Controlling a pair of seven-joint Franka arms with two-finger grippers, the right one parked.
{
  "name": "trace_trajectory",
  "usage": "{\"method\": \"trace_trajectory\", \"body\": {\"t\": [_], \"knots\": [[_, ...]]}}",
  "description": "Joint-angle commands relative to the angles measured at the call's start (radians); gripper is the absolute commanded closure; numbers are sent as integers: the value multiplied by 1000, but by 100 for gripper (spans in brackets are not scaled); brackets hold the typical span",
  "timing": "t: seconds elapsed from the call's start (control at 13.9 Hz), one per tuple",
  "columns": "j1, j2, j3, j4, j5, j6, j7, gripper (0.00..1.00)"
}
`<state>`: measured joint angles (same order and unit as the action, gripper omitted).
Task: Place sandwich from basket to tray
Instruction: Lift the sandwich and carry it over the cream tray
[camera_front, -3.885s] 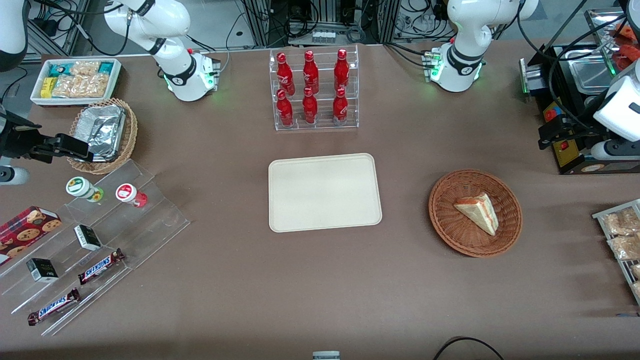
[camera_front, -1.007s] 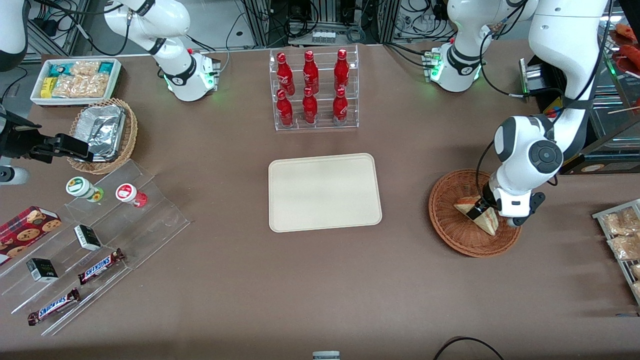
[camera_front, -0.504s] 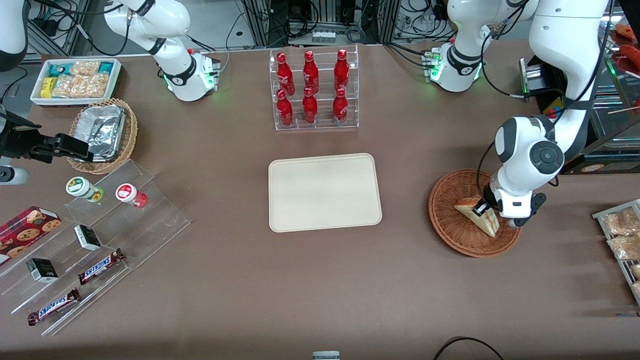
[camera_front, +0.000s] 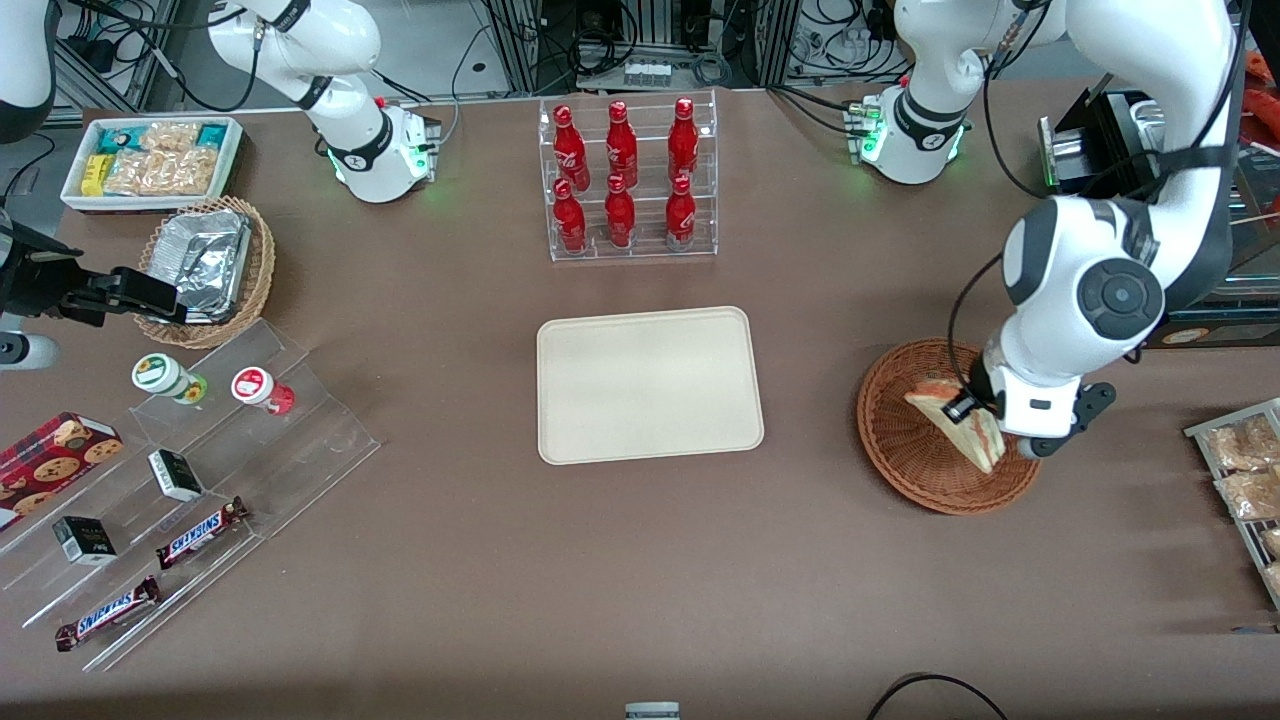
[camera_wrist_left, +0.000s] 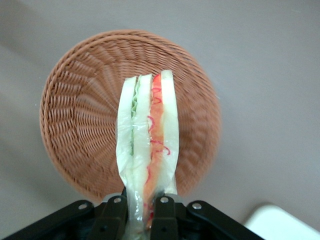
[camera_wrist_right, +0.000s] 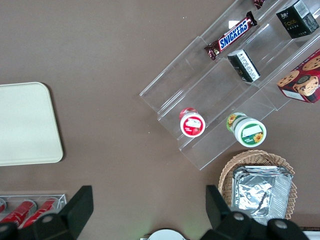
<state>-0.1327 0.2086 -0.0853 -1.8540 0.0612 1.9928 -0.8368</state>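
Sandwich (camera_wrist_left: 148, 145) pinched at one end between gripper (camera_wrist_left: 140, 212) fingers, held above reddish wicker basket (camera_front: 915, 455) on brown tabletop (camera_front: 640, 560). Pale bread, orange and green layers, clear wrap. Cream tray (camera_front: 648, 385) well apart, bare.

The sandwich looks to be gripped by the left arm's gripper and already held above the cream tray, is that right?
Not quite. The gripper is shut on the sandwich, but the left wrist view shows it above the reddish-brown basket, not the tray. The front view shows the tray with nothing on it, toward the parked arm's end of the table from the basket.
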Motion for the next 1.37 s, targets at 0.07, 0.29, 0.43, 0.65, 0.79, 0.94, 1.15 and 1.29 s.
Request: {"method": "trace_trajectory", "body": {"t": [0.07,0.29,0.43,0.65,0.79,0.94,1.15,1.29], "knots": [[-180,64,3,215,16,-186,-13,100],[-333,106,3,240,16,-178,-1,100],[-417,149,3,260,14,-177,-4,100],[-508,210,1,288,8,-119,-11,100],[-568,248,2,288,6,-60,-21,100],[-600,290,3,288,6,-33,-22,100],[-648,365,2,283,8,44,-27,100],[-656,390,3,282,16,72,-77,100]]}}
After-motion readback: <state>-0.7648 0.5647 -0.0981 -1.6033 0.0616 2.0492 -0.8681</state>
